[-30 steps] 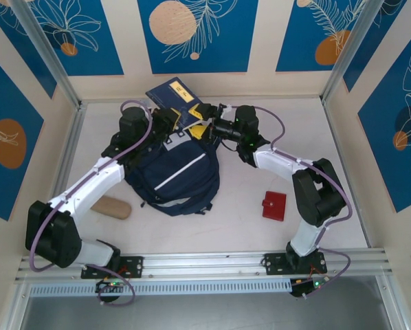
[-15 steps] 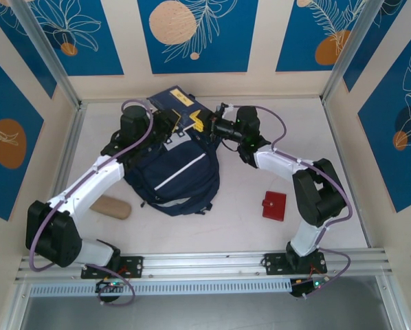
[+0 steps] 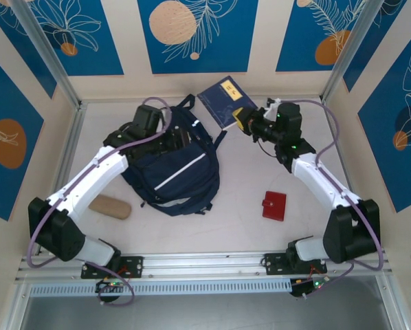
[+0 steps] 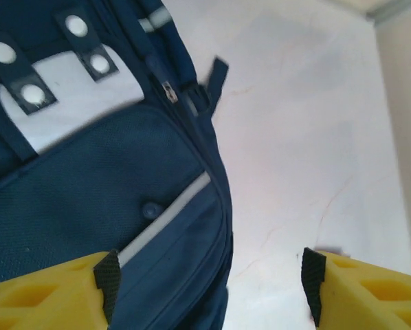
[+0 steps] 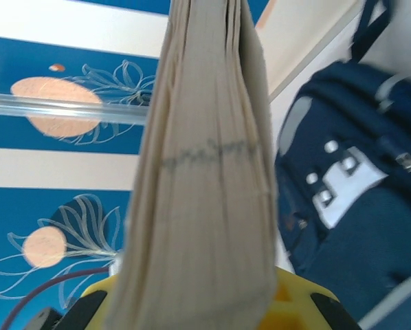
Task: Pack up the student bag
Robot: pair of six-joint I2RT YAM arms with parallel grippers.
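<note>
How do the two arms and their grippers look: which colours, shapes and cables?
The left arm and the right arm both have white links and bulky black joint housings. A thin purple cable runs along each arm in loose loops. The left gripper and the right gripper have yellow fingers with black pads.
</note>
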